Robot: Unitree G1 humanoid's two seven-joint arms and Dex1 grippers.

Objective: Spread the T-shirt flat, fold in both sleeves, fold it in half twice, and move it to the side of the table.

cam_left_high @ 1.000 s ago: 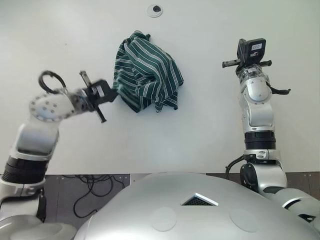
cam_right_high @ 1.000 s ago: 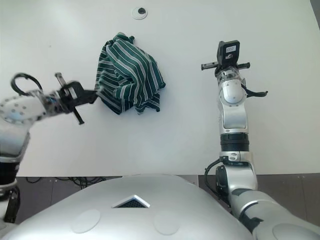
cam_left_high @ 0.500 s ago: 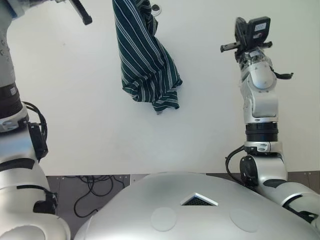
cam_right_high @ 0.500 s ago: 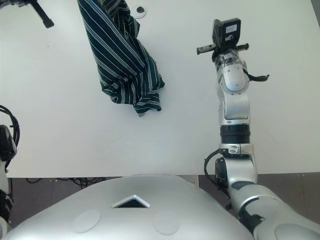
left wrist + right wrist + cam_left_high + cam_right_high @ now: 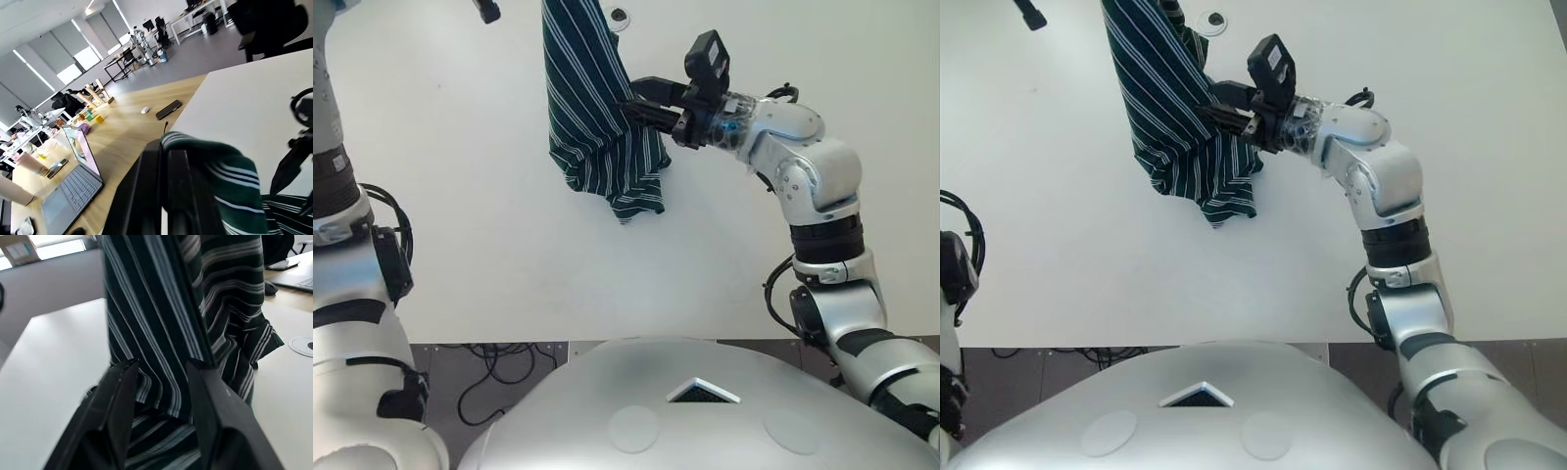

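Observation:
The T-shirt [image 5: 597, 108], dark green with thin white stripes, hangs in a long bunched column from above. Its lower end [image 5: 625, 191] rests crumpled on the white table [image 5: 489, 245]. My left gripper [image 5: 165, 156] is raised high and is shut on the shirt's top edge, with striped fabric bulging out between the black fingers. My right gripper [image 5: 631, 93] is at the hanging shirt's right side, about halfway up. It is open, and its two black fingers [image 5: 117, 416] straddle a fold of the cloth [image 5: 161, 333] without closing on it.
A round white grommet [image 5: 621, 14] with a dark hole sits in the table behind the shirt. The table's front edge [image 5: 607, 339] runs close to me, with cables [image 5: 499, 367] on the floor below. A wooden desk with a laptop [image 5: 73, 188] stands beyond the far side.
The left arm rose and pulled the crumpled shirt up into a hanging column. The right arm then swung left from its upright pose to the shirt's side, fingers open.

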